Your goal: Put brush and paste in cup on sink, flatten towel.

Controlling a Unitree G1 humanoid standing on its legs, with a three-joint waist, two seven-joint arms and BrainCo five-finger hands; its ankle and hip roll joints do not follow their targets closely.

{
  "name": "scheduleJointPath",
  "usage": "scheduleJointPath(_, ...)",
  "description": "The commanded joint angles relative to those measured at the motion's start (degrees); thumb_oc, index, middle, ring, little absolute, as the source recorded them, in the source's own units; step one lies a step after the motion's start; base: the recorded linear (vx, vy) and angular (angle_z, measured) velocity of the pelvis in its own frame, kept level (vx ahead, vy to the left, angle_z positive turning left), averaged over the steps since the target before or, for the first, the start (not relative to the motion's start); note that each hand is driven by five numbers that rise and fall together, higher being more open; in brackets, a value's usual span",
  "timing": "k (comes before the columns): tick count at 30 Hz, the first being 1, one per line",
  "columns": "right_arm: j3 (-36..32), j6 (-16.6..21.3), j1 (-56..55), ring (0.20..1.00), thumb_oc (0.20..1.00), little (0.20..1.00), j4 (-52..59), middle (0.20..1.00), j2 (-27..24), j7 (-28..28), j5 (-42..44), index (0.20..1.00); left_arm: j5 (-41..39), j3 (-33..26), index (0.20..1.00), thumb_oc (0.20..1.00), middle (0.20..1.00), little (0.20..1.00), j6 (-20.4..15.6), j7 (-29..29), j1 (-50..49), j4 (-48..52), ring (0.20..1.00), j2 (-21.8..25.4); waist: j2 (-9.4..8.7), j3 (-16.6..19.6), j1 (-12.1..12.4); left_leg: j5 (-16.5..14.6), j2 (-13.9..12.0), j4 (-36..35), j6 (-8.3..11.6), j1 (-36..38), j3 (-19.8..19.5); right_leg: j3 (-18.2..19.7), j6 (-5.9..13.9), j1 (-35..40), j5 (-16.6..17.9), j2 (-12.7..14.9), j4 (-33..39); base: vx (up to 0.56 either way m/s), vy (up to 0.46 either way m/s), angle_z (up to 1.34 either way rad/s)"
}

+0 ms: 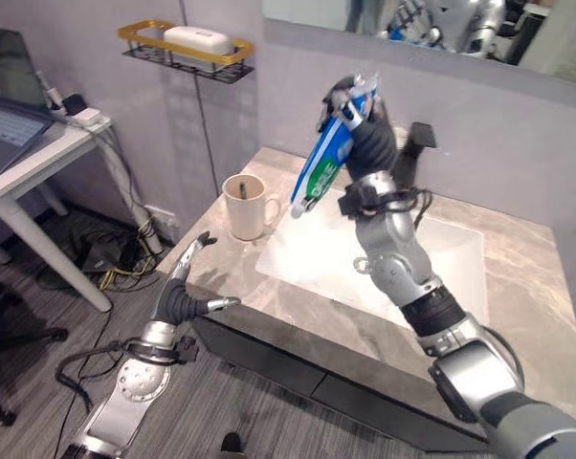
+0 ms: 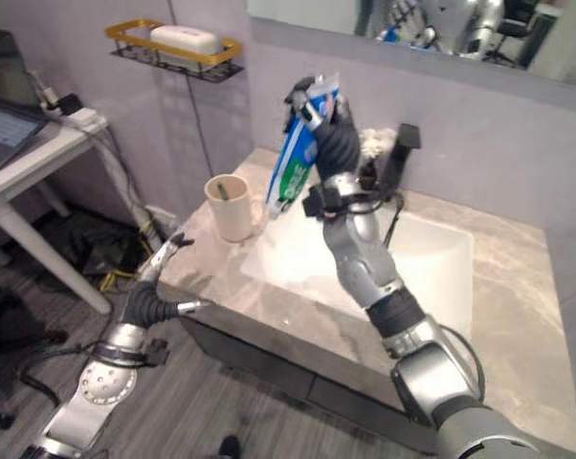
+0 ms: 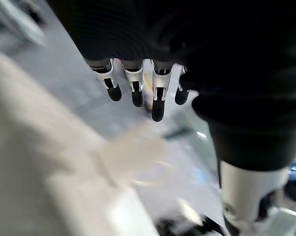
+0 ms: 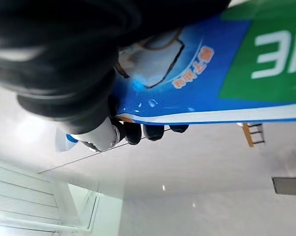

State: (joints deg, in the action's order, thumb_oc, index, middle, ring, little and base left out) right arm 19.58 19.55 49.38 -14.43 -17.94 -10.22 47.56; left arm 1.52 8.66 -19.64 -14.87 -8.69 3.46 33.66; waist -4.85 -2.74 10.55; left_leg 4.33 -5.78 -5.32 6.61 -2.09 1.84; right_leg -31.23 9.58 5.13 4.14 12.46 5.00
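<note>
My right hand is raised above the sink, shut on a blue, green and white toothpaste tube that hangs slanting down toward the cup; the tube lies across the fingers in the right wrist view. A cream cup stands on the marble counter left of the basin, with a brush handle inside it. My left hand is low at the counter's front left corner, fingers straight and spread, holding nothing.
The white basin is set in the marble counter, with a black faucet behind it. A gold wall shelf carries a white object. A white desk with a laptop stands at the left.
</note>
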Motion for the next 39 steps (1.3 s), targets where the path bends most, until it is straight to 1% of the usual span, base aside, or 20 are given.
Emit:
scheduleJointPath(1, -4.07, 5.26, 9.83, 0.2, 0.2, 0.2, -1.01, 0.2, -4.74, -2.81, -3.57, 0.2, -3.02, -2.53, 1.0, 1.0, 1.0, 1.0, -2.66, -0.49, -2.08, 1.46, 1.0, 6.09, -3.62, 0.54, 4.32, -0.8, 2.07, 0.32, -0.94, -2.89, -2.33, -1.81, 4.57, 2.31, 7.07, 6.73, -0.86, 0.03, 0.016, 0.49)
scheduleJointPath(3, -4.63, 5.69, 10.4, 0.2, 0.2, 0.2, -1.66, 0.2, -7.44, -3.64, -4.9, 0.2, -4.53, -4.39, 1.0, 1.0, 1.0, 1.0, -2.72, -0.45, -4.41, -0.21, 1.0, 5.71, -3.96, 0.0, 5.92, -0.52, 2.3, 0.32, -1.02, -4.0, -3.32, -3.01, 4.75, 2.25, 7.26, 6.7, -0.76, 0.03, 0.014, 0.39)
scheduleJointPath(4, -4.61, 5.7, 10.43, 0.2, 0.2, 0.2, -1.68, 0.2, -7.44, -3.67, -4.91, 0.2, -4.58, -4.41, 1.0, 1.0, 1.0, 1.0, -2.73, -0.41, -4.41, -0.19, 1.0, 5.71, -3.95, 0.02, 5.88, -0.51, 2.31, 0.32, -1.02, -4.05, -3.36, -3.05, 4.75, 2.23, 7.27, 6.69, -0.74, 0.03, 0.007, 0.29)
scheduleJointPath(5, -5.14, 5.99, 11.21, 0.2, 0.2, 0.2, -2.54, 0.2, -10.02, -4.47, -6.0, 0.2, -5.91, -5.74, 1.0, 1.0, 1.0, 1.0, -2.81, -0.16, -5.88, -2.42, 1.0, 5.76, -4.25, -0.61, 7.55, -0.22, 2.56, 0.32, -1.01, -5.11, -4.16, -3.89, 4.93, 2.04, 7.58, 6.49, -0.68, 0.03, 0.012, 0.31)
scheduleJointPath(6, -5.2, 5.88, 11.76, 0.2, 0.2, 0.2, -3.18, 0.2, -11.4, -4.66, -6.75, 0.2, -6.75, -6.15, 1.0, 1.0, 1.0, 1.0, -2.74, 0.55, -6.34, -3.09, 1.0, 5.71, -4.37, -0.85, 8.19, -0.06, 2.65, 0.32, -1.0, -5.63, -4.55, -4.25, 4.98, 1.88, 7.66, 6.46, -0.59, 0.11, -0.029, 0.29)
scheduleJointPath(7, -5.32, 5.85, 12.18, 0.2, 0.2, 0.2, -3.88, 0.2, -12.24, -5.2, -7.12, 0.2, -8.0, -6.66, 1.0, 1.0, 1.0, 1.0, -2.76, 0.96, -6.66, -3.77, 1.0, 5.47, -4.68, -0.74, 8.59, -1.12, 2.42, 0.32, -0.69, -5.71, -5.06, -3.8, 5.33, 2.24, 6.77, 5.92, -0.3, 0.11, -0.031, 0.36)
scheduleJointPath(8, -5.13, 5.69, 12.93, 0.2, 0.2, 0.2, -4.49, 0.2, -13.08, -5.7, -7.85, 0.2, -10.56, -7.18, 1.0, 1.0, 1.0, 1.0, -2.62, 1.55, -7.05, -4.83, 1.0, 4.64, -4.92, -0.87, 9.17, -1.06, 2.45, 0.32, -0.57, -6.07, -5.35, -4.06, 5.37, 2.17, 6.77, 5.73, -0.28, 0.11, -0.034, 0.25)
scheduleJointPath(9, -4.53, 5.57, 13.9, 0.2, 0.2, 0.2, -5.54, 0.2, -13.96, -5.86, -8.51, 0.2, -12.57, -7.51, 1.0, 1.0, 1.0, 1.0, -2.6, 2.08, -6.88, -5.89, 1.0, 4.01, -5.11, -1.03, 9.43, -0.86, 2.56, 0.32, -0.5, -6.67, -5.71, -4.34, 5.39, 1.88, 6.93, 5.74, -0.27, 0.06, 0.016, 0.26)
scheduleJointPath(10, -4.17, 5.38, 15.17, 0.2, 0.2, 0.2, -6.96, 0.2, -16.16, -6.36, -9.49, 0.2, -13.46, -7.33, 1.0, 1.0, 1.0, 1.0, -2.35, 2.76, -6.3, -6.6, 1.0, 3.77, -5.37, -1.35, 9.85, -0.5, 2.88, 0.32, -0.29, -7.82, -6.29, -5.15, 5.42, 1.58, 7.01, 5.72, -0.24, 0.04, 0.011, 0.26)
scheduleJointPath(13, -3.99, 5.35, 16.18, 0.2, 0.2, 0.2, -7.97, 0.2, -17.78, -7.1, -10.83, 0.2, -13.05, -6.5, 1.0, 1.0, 1.0, 1.0, -2.29, 3.3, -5.13, -6.5, 1.0, 3.72, -5.88, -1.96, 10.14, -0.33, 3.09, 0.32, -0.26, -9.04, -7.02, -5.75, 5.42, 1.02, 7.27, 5.53, -0.29, 0.04, 0.01, 0.25)
scheduleJointPath(16, -4.31, 5.63, 16.1, 0.2, 0.2, 0.2, -8.01, 0.2, -17.51, -7.53, -10.47, 0.2, -12.56, -4.3, 1.0, 1.0, 1.0, 1.0, -2.1, 3.26, -3.02, -7.16, 1.0, 3.38, -6.14, -2.63, 10.13, -0.33, 3.37, 0.32, -0.44, -9.53, -7.23, -5.75, 5.42, 0.54, 7.26, 5.55, -0.47, 0.04, 0.011, 0.06)
scheduleJointPath(18, -4.81, 5.9, 15.43, 0.2, 0.2, 0.2, -7.35, 0.2, -16.24, -7.6, -9.66, 0.2, -11.73, -2.65, 1.0, 1.0, 1.0, 1.0, -1.7, 3.25, -1.84, -7.43, 1.0, 3.17, -6.21, -3.2, 9.88, -0.5, 3.55, 0.32, -0.72, -9.51, -7.26, -5.54, 5.42, 0.12, 7.13, 5.69, -1.21, 0.02, 0.012, 0.0)
scheduleJointPath(22, -4.95, 6.03, 14.53, 0.2, 0.2, 0.2, -6.12, 0.2, -14.5, -7.28, -9.29, 0.2, -11.19, -1.45, 1.0, 1.0, 1.0, 1.0, -1.37, 3.37, -1.05, -7.69, 1.0, 3.17, -6.17, -3.7, 9.42, -0.76, 3.68, 0.32, -1.04, -9.11, -6.83, -5.08, 5.38, -0.22, 6.9, 5.88, -2.06, 0.01, 0.006, -0.02)
scheduleJointPath(34, -4.78, 6.28, 11.5, 0.2, 0.2, 0.2, -3.93, 0.2, -10.05, -7.48, -10.46, 0.2, -9.89, 0.03, 1.0, 1.0, 1.0, 1.0, -1.29, 1.53, 0.69, -9.1, 1.0, 2.96, -5.63, -4.31, 8.76, -0.96, 3.81, 0.32, -1.45, -8.67, -6.59, -4.8, 5.4, -0.5, 6.7, 5.92, -2.42, 0.01, -0.002, -0.02)
scheduleJointPath(39, -4.11, 5.8, 11.56, 0.2, 0.2, 0.2, -4.79, 0.2, -8.85, -7.4, -10.21, 0.2, -9.48, 0.84, 1.0, 1.0, 1.0, 1.0, -1.21, 1.25, 0.91, -9.28, 1.0, 2.87, -5.75, -4.51, 8.49, -0.95, 3.72, 0.32, -1.5, -8.67, -6.62, -4.76, 5.37, -0.59, 6.7, 5.76, -2.34, 0.0, 0.0, 0.0)
